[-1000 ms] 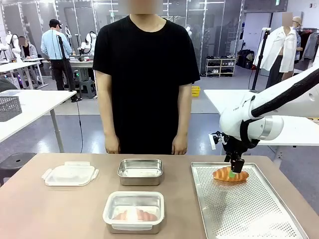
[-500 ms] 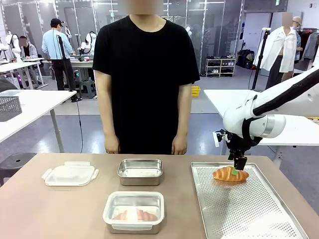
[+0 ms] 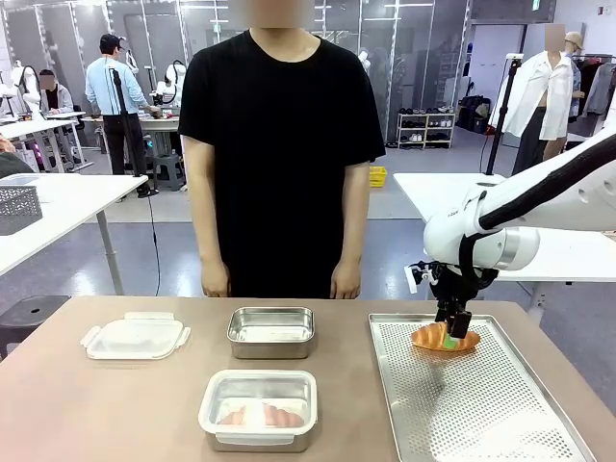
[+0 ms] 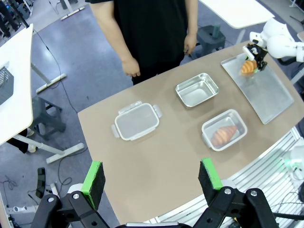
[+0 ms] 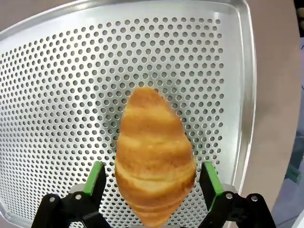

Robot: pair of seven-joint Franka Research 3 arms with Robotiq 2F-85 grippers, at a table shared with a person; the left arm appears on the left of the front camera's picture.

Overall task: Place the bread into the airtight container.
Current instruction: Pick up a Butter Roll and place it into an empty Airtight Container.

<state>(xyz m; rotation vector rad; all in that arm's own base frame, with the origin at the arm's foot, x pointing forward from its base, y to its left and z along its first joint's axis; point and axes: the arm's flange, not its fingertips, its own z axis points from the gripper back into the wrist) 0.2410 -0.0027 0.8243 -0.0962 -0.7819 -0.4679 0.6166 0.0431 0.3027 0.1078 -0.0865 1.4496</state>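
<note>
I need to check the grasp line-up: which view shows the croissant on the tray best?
The right wrist view: the croissant is large and close, between the right gripper's open fingers. The front view shows it small, partly behind that gripper; the left wrist view shows it tiny and far off.

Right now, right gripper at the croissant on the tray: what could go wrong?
1. The right gripper is open astride the croissant, pads close to its wide middle. Closing hard may crush it; closing lightly may let it slip.
2. The croissant lies near the far rim of the tray; a skewed lift might catch that rim.
3. The empty container sits near a person's hand at the table edge; the carry could pass close to it.
</note>
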